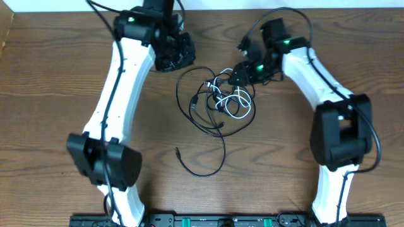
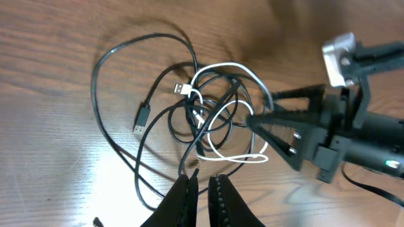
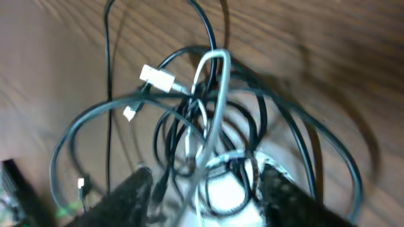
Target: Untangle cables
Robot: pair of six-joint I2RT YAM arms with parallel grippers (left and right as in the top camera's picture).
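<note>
Black and white thin cords (image 1: 222,94) lie knotted on the brown wooden surface (image 1: 63,75), bunched between the parted, empty jaws of my right gripper (image 3: 205,181). My left gripper (image 2: 202,189), nearly closed and empty, hovers just beside. Best I pinch one white loop (image 2: 227,65) only, then draw slowly.

A bunch of thin black and white flexible cables (image 1: 218,101) is spread on the middle of the brown wooden tabletop (image 1: 57,82). The black right claw (image 1: 242,74) is set at the bunch's far right edge, with loops lying between its fingers, while the black left claw (image 1: 177,60) is placed behind and left of the bunch, apart from it. One cable's plug end (image 1: 178,151) is laid out in front of the bunch, well apart.
</note>
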